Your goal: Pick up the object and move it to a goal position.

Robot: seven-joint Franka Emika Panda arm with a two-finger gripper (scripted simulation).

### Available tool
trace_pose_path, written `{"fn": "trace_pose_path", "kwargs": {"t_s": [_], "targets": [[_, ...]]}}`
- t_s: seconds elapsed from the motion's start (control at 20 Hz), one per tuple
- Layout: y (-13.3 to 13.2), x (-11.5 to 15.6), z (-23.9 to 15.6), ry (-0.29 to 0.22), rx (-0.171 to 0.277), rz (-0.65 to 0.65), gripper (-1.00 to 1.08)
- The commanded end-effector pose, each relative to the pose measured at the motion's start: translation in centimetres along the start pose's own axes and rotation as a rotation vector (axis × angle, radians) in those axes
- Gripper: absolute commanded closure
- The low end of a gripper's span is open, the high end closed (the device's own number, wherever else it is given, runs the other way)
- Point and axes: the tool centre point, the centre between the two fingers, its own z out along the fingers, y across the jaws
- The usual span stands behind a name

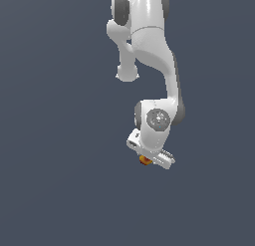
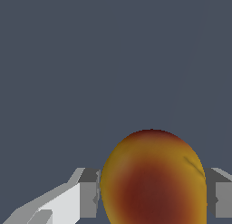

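Observation:
The object point(image 2: 154, 182) is a rounded orange-yellow lump with a dark red patch. In the wrist view it fills the space between my two grey fingers point(image 2: 88, 193), which press on it from both sides. In the exterior view the object point(image 1: 145, 160) is a small orange spot just under my white gripper point(image 1: 149, 159), mostly hidden by the hand. The gripper is shut on it. The arm hangs down from the top of the exterior view, and the gripper sits a little below the middle.
A plain dark grey-blue surface fills the background of both views. No other objects, containers or edges show.

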Motion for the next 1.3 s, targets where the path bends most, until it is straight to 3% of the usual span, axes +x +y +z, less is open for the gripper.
{"fn": "trace_pose_path", "kwargs": {"t_s": [0.0,0.55,1.25], "targets": [[0.0,0.0,0.0,0.0,0.0,0.0,1.08],[1.8,1.2,-3.8,0.0,0.0,0.0,1.08],[8.3,5.8,-17.7,0.0,0.001,0.001,1.08]]}}
